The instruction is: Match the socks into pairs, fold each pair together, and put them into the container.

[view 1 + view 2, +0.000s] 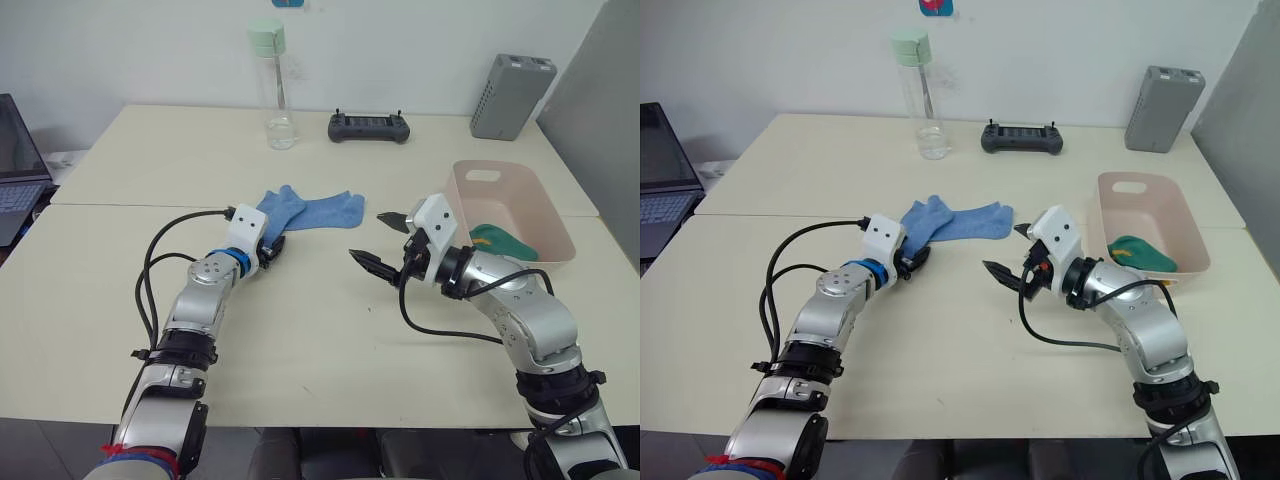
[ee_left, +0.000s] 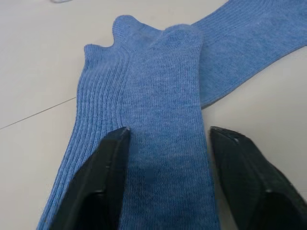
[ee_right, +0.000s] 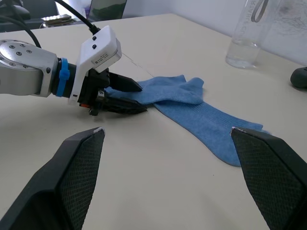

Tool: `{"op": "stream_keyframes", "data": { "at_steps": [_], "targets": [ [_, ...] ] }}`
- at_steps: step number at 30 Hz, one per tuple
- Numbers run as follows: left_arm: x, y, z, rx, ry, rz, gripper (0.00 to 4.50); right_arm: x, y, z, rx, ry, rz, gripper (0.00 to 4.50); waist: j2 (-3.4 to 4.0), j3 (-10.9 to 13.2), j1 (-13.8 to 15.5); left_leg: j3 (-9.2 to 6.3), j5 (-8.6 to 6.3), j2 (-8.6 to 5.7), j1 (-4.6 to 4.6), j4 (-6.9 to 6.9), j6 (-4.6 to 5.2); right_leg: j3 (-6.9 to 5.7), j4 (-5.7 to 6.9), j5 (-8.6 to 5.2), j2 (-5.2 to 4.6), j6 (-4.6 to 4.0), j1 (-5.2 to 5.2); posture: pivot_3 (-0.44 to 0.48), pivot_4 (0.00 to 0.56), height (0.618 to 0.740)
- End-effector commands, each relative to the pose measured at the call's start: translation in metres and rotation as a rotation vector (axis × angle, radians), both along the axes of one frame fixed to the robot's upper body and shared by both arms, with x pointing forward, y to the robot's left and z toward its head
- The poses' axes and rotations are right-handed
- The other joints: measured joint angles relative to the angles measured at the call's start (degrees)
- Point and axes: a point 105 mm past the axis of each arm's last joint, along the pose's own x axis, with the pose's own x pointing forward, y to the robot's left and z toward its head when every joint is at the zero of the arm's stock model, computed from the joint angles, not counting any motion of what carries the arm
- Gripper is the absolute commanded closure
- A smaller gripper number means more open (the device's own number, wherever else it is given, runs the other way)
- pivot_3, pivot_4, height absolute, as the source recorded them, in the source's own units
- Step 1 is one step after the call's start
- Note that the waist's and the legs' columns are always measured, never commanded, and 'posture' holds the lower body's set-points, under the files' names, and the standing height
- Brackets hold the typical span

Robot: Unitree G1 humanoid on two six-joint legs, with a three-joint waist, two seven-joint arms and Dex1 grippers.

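Two light blue socks (image 1: pixel 305 208) lie overlapped on the table, one across the other. My left gripper (image 1: pixel 272 245) is at their near end, open. In the left wrist view one of its fingers (image 2: pixel 103 172) rests on the top sock (image 2: pixel 158 72) and the other stands beside it. My right gripper (image 1: pixel 375 240) hovers open to the right of the socks, with nothing between its fingers; its wrist view looks over the socks (image 3: pixel 192 103) toward the left gripper (image 3: pixel 127 96). The pale pink container (image 1: pixel 553 210) stands at the right, with a dark green sock with yellow trim (image 1: pixel 505 240) inside.
At the back of the table stand a clear water bottle with a green cap (image 1: pixel 275 90), a black controller (image 1: pixel 368 127) and a grey upright box (image 1: pixel 510 97). A laptop (image 1: pixel 18 165) sits off the left edge. A seam crosses the tabletop near the socks.
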Motion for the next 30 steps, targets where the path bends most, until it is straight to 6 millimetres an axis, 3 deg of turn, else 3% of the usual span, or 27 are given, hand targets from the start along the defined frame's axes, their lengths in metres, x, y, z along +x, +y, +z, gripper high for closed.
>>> {"op": "stream_keyframes", "data": {
  "at_steps": [1,5,6,12,14,17,19,21,24,30],
  "targets": [
    [0.004,-0.004,0.022,-0.021,-0.079,-0.006,3.09,-0.005,0.002,0.014,0.010,-0.056,0.014,0.00,0.00,0.00,0.01,0.00,0.00,0.00,0.00,0.04,0.00,0.00,0.01,-0.01,0.00,0.04,0.02,0.000,0.150,0.740],
    [0.001,-0.014,0.040,-0.024,-0.129,-0.056,4.40,-0.005,0.004,0.016,0.022,-0.055,0.019,0.00,0.00,0.00,0.01,0.01,0.00,0.00,-0.01,0.11,0.00,0.03,0.01,0.01,0.00,0.07,0.03,0.000,0.150,0.740],
    [-0.002,-0.016,0.042,-0.020,-0.136,-0.071,4.48,-0.005,0.003,0.016,0.021,-0.055,0.018,0.00,0.00,0.00,0.02,0.01,0.00,0.00,-0.02,0.11,0.00,0.03,0.01,0.02,0.00,0.06,0.03,0.000,0.150,0.740],
    [-0.019,-0.027,0.044,0.031,-0.132,-0.184,4.48,-0.003,-0.003,0.014,0.011,-0.051,0.008,0.00,0.00,0.00,-0.11,0.02,0.00,0.00,-0.01,0.07,0.00,0.04,0.00,0.07,0.00,-0.05,0.02,0.000,0.150,0.740],
    [-0.032,-0.042,0.049,0.017,-0.147,-0.297,4.48,-0.003,-0.004,0.014,0.012,-0.049,0.007,0.00,0.00,0.00,-0.11,0.01,0.00,0.01,-0.01,0.05,0.00,0.03,0.00,0.07,0.00,-0.05,0.01,0.000,0.150,0.740],
    [-0.066,-0.069,0.040,0.037,-0.090,-0.534,4.48,-0.003,-0.007,0.013,0.007,-0.044,0.004,0.00,0.00,0.00,-0.11,0.03,-0.01,0.01,-0.02,0.05,0.00,0.04,-0.01,0.07,0.00,-0.05,0.02,0.000,0.150,0.740],
    [-0.107,-0.085,0.020,0.123,-0.005,-0.769,4.48,-0.002,-0.011,0.012,-0.008,-0.036,0.010,0.00,-0.02,0.00,-0.16,0.04,-0.01,0.01,-0.02,0.05,0.00,0.05,-0.02,0.06,0.00,-0.05,0.02,0.000,0.150,0.740],
    [-0.133,-0.087,0.006,0.231,0.023,-0.904,4.48,-0.004,-0.013,0.009,-0.033,-0.021,0.029,0.00,0.03,0.02,-0.29,0.15,-0.01,0.00,0.05,-0.08,-0.01,0.14,-0.05,0.06,-0.05,-0.13,0.03,0.000,0.150,0.740],
    [-0.155,-0.085,-0.006,0.302,0.070,-1.022,4.48,-0.011,-0.013,0.003,-0.056,0.025,0.077,0.00,0.02,0.02,-0.23,0.10,-0.01,0.03,0.07,-0.12,0.00,0.06,-0.01,-0.04,-0.05,-0.30,-0.02,0.000,0.150,0.740],
    [-0.162,-0.077,-0.014,0.490,0.022,-1.130,4.48,-0.015,-0.027,-0.012,-0.093,0.111,0.090,0.00,0.02,0.02,-0.07,0.18,0.00,0.05,0.10,-0.05,0.01,0.12,-0.03,-0.34,-0.07,-0.39,0.00,0.000,0.150,0.740]
  ]
}}
